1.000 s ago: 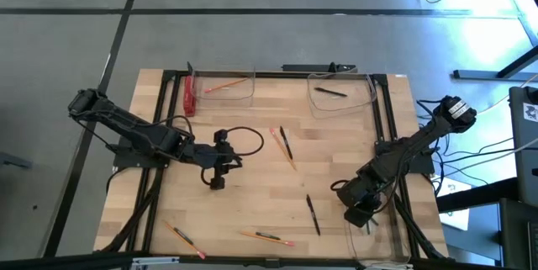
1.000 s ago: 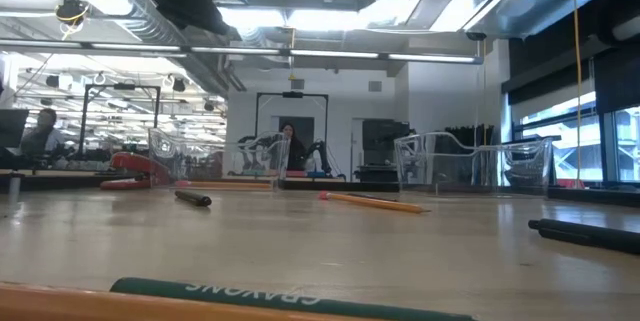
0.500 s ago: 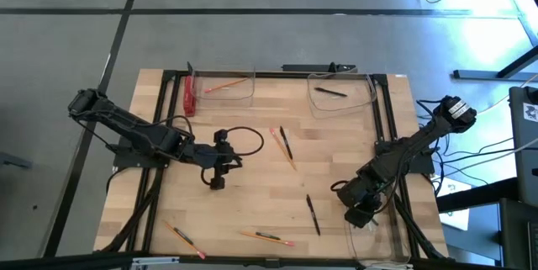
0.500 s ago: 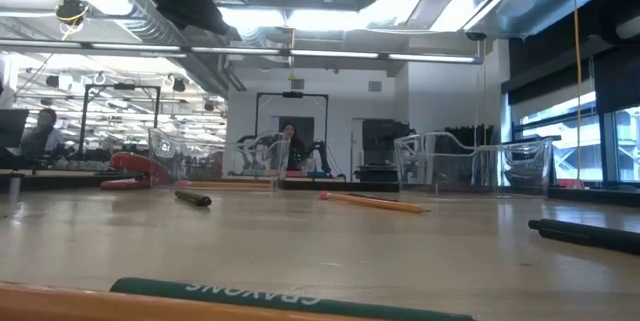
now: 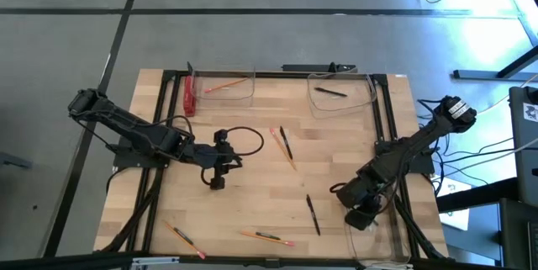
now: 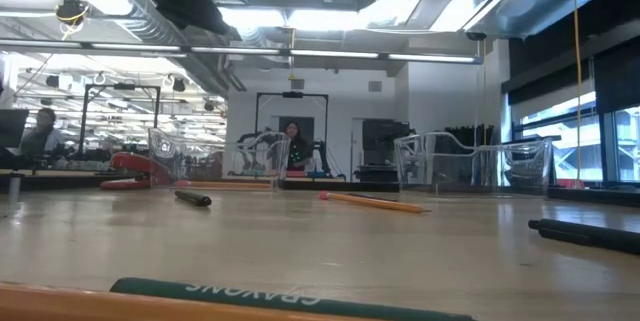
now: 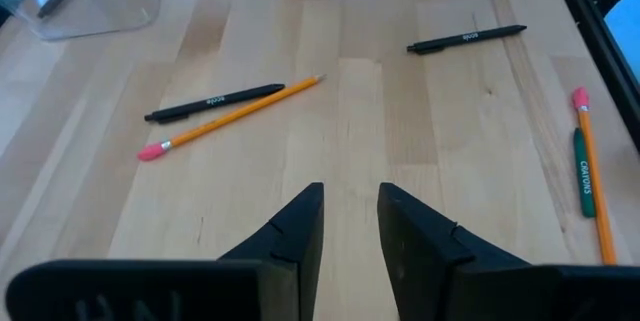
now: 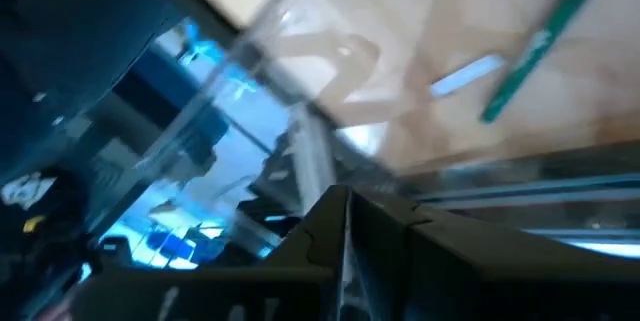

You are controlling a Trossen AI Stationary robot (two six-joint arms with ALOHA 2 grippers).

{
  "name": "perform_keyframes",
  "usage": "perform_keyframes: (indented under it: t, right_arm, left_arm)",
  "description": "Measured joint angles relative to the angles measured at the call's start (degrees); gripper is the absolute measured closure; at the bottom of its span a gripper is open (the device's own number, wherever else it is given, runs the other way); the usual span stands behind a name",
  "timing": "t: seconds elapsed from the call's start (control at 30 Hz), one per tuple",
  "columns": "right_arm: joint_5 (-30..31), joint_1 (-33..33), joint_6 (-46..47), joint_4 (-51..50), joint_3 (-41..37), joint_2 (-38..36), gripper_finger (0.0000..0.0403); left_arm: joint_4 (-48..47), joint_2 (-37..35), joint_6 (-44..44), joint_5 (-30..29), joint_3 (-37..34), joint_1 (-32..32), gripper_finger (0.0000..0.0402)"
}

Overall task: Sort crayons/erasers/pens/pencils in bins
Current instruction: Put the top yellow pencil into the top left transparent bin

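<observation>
Counter, sorting stock. Pens and pencils: loose between the bins and near edge. Light, stiff, roll-prone; take mid-shaft. Left gripper: jaws narrowly apart, empty, beside centre pen. Right gripper: jaws together on corner bin's wall.

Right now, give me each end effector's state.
Left end effector: open, holding nothing, above the table.
Right end effector: shut, holding the wall of the near-right bin.
</observation>
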Motion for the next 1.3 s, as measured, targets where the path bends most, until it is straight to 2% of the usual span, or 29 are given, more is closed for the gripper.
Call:
perform_keyframes:
  t: [0.13,0.23,0.4,0.53,0.73,0.87,1.07,1.3]
  right_arm:
    - [1.08,0.01,-0.12,-0.58,5.43,0.0,0.0381]
    - [5.37,0.02,-0.27,-2.81,10.22,-0.02,0.0381]
    - [17.46,0.04,-1.87,-13.89,19.24,-0.04,0.0381]
    - [31.6,-0.24,-5.39,-20.15,25.5,-0.05,0.0382]
    - [45.43,-2.46,-14.61,-20.41,28.77,-0.07,0.0398]
    - [52.91,-5.29,-18.62,-20.33,28.86,-0.07,0.0394]
    - [58.45,-10.92,-26.09,-18.47,28.86,-0.07,0.037]
    - [56.33,-19.54,-42.17,-11.53,28.86,-0.06,0.0344]
  left_arm:
    - [-0.32,0.0,-1.04,0.0,0.0,0.0,0.0311]
    - [-0.33,0.0,-1.31,-0.06,0.0,0.0,0.0311]
    - [-0.35,-0.02,-1.45,-0.07,0.0,0.0,0.0311]
    - [-1.27,-0.55,-2.82,1.33,0.0,0.0,0.0311]
    - [-6.0,-1.35,-9.1,4.05,0.02,-0.56,0.0311]
    - [-8.91,-1.62,-15.71,4.6,0.0,-1.66,0.0311]
    - [-13.66,-1.6,-24.66,4.69,0.0,-3.73,0.0311]
    - [-15.78,-1.6,-32.32,4.6,0.0,-5.88,0.0311]
